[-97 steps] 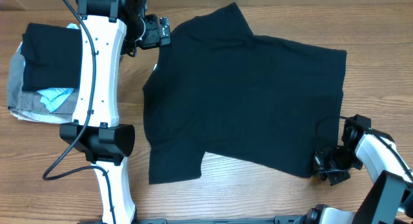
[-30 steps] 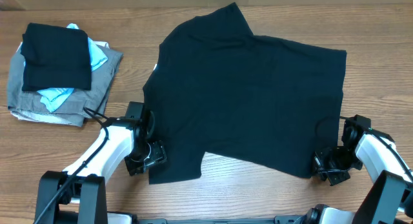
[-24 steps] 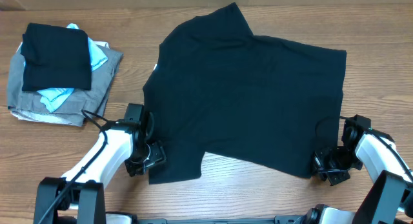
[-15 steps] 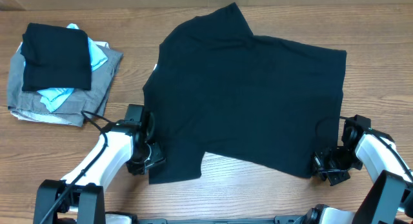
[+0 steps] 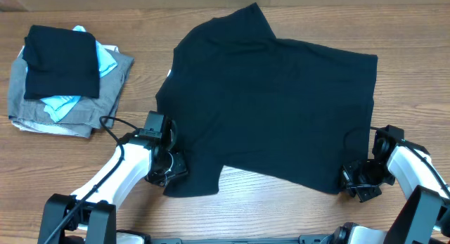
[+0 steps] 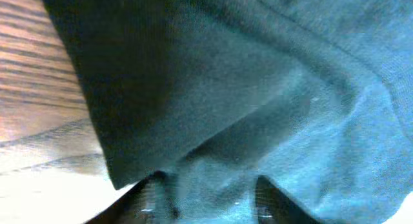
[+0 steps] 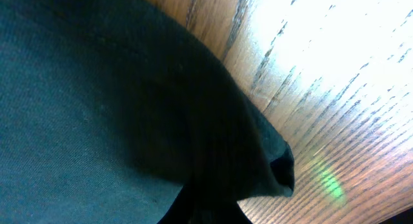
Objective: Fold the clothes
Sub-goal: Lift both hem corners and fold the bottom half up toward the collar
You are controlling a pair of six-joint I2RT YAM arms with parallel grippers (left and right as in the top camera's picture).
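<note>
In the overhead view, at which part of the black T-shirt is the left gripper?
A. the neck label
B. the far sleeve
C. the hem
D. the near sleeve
D: the left gripper is at the edge of the T-shirt's near sleeve; the right gripper is at the hem corner.

A large plain black short-sleeved T-shirt (image 5: pixel 274 110) of soft fabric lies spread open and unfolded on the wooden table (image 5: pixel 281 219) before me. Its neck, marked by a small white label (image 5: pixel 170 74), points to my left and its hem to my right. One sleeve reaches toward the far edge, the other toward me. The near sleeve's cloth is rumpled into a ridge, and the near hem corner curls over on itself.
</note>
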